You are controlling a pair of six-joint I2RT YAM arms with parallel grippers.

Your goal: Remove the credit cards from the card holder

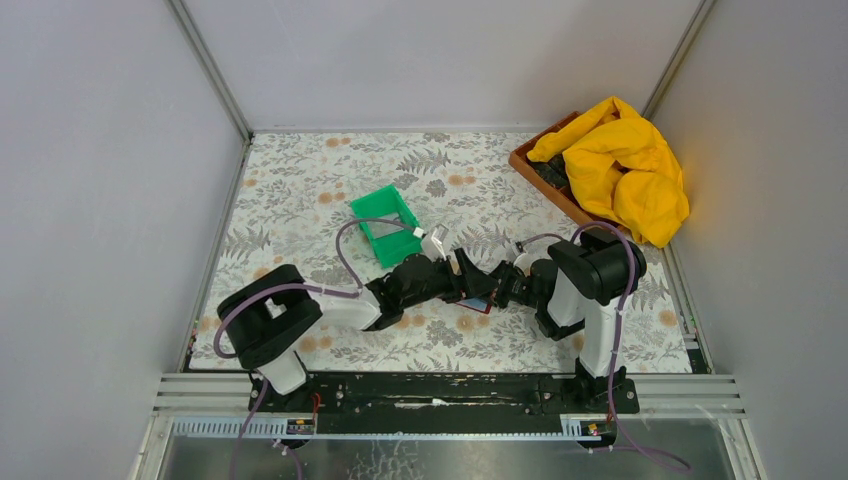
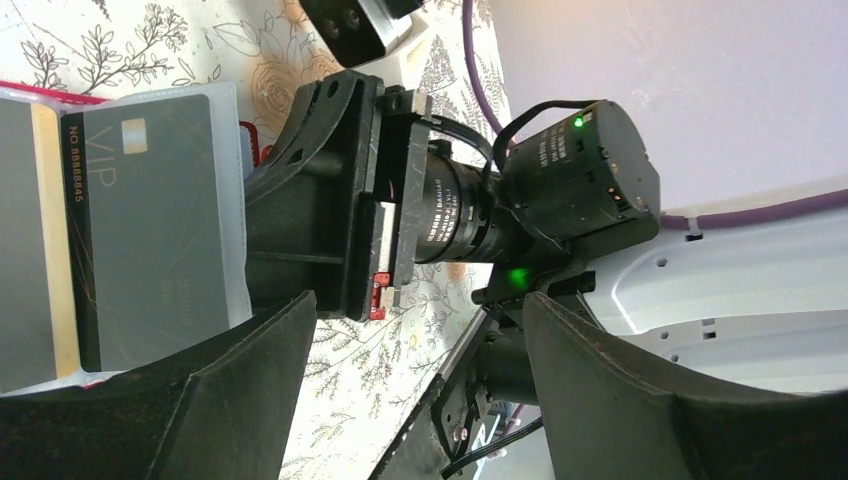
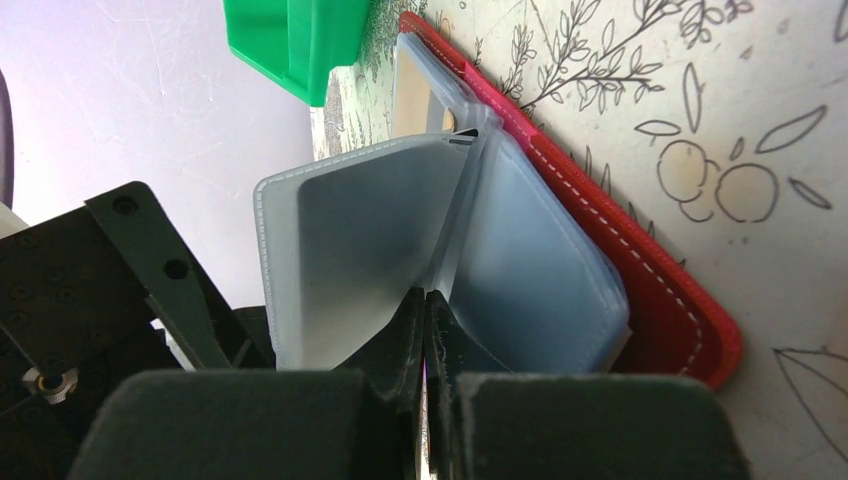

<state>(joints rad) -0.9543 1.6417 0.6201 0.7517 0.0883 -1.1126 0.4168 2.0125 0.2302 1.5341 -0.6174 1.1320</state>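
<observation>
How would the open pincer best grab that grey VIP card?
Probably by the short edge nearest the open left pincer, fingers above and below the grey VIP card, sliding it lengthwise. It is thin and lies flat in its sleeve, so only an edge can be pinched.

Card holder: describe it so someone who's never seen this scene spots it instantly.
On the floral table, look to the near right of the green bin, where the left arm and right arm meet. The card holder lies open there: the only dark red stitched cover, with pale blue-grey sleeves and a grey VIP card.
</observation>
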